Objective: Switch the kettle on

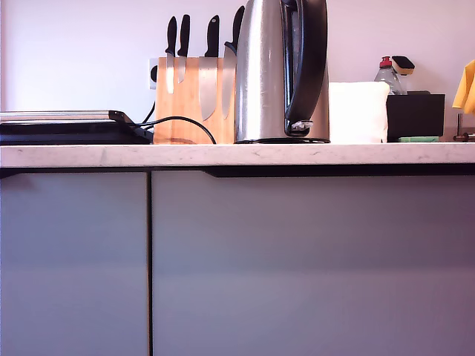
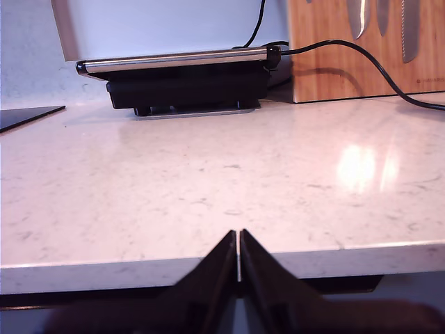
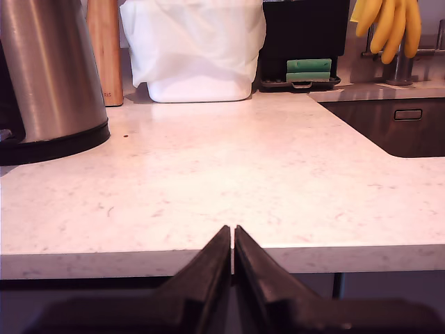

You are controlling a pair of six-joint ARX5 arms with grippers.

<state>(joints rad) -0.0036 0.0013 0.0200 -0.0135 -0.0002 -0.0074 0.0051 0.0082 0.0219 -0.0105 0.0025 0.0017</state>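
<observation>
The kettle (image 1: 267, 74) is standing upright on its black base (image 1: 282, 140) on the pale stone surface (image 1: 237, 154), near the middle of the exterior view, its black handle (image 1: 308, 63) facing the exterior view's right. A small switch (image 1: 299, 127) is showing at the handle's foot. Just behind it, toward the exterior view's left, a wooden knife block (image 1: 194, 100) is holding black-handled knives (image 1: 213, 37). A black cord (image 1: 182, 121) is trailing across the front of the block to a flat black grill (image 1: 67, 127) lying at the exterior view's far left. To the kettle's right in the exterior view, a white container (image 1: 358, 111) is sitting beside a black caddy (image 1: 415, 115), with a spray bottle (image 1: 390, 74) showing behind them.

My first gripper (image 2: 238, 254) is hovering at the surface's near edge with its fingers (image 2: 212, 278) pressed together and holding nothing, facing the grill (image 2: 184, 80) and the block (image 2: 361, 49). My second gripper (image 3: 231, 249) is also hanging at the near edge, its fingers (image 3: 205, 275) closed on nothing. The kettle (image 3: 49, 69) is sitting well apart from it, farther back on the surface (image 3: 229, 174). Beyond, the white container (image 3: 195, 49), the caddy (image 3: 306, 42) with green sponges (image 3: 309, 69), and a bunch of bananas (image 3: 389, 24) are lining the far wall, beside a dark sink (image 3: 396, 125). Neither gripper is showing in the exterior view.
</observation>
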